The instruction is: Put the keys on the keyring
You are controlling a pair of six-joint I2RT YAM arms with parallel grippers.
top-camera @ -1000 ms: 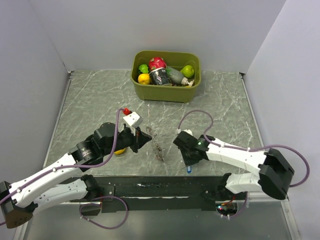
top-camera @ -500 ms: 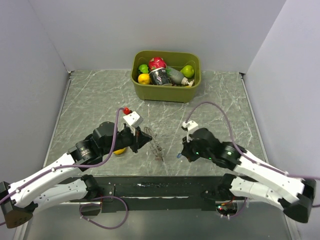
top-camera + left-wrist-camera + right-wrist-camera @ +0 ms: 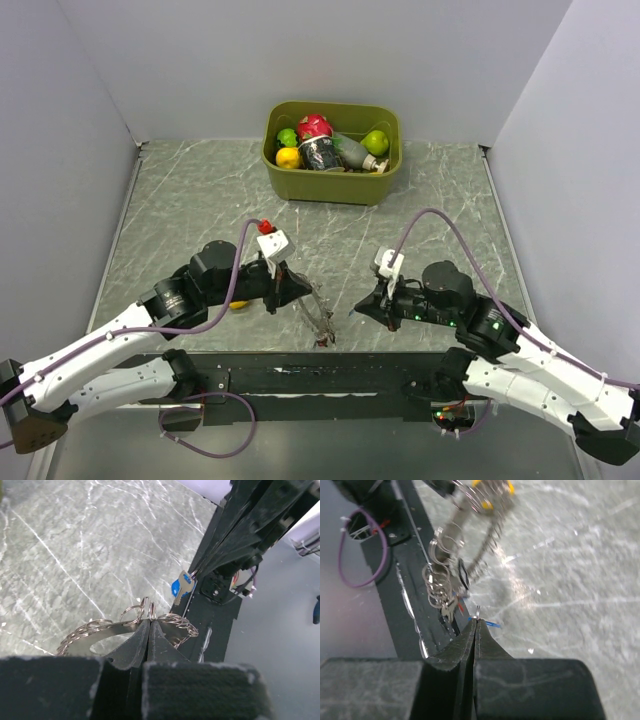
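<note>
My left gripper [image 3: 291, 290] is shut on the rim of the keyring [image 3: 317, 316], a flat grey plate edged with small wire rings. It holds the keyring off the table, slanting down toward the near edge. In the left wrist view the jaws [image 3: 150, 623] pinch the plate [image 3: 95, 639]. A red-headed key [image 3: 322, 342] hangs from its lower end. My right gripper [image 3: 361, 309] is shut on a blue-headed key [image 3: 181, 586], held just right of the keyring and apart from it. In the right wrist view the blue key [image 3: 491, 624] shows edge-on at the shut fingertips [image 3: 476, 621], with the keyring [image 3: 451, 540] beyond.
A yellow lemon [image 3: 240, 303] lies on the table, partly hidden under the left arm. A green bin [image 3: 330, 187] full of fruit and bottles stands at the back. A black base strip [image 3: 320, 375] runs along the near edge, right below the keyring.
My right arm rose from the table, its gripper now pointing left at the keyring with the blue key. My left gripper moved only a little, still holding the keyring.
</note>
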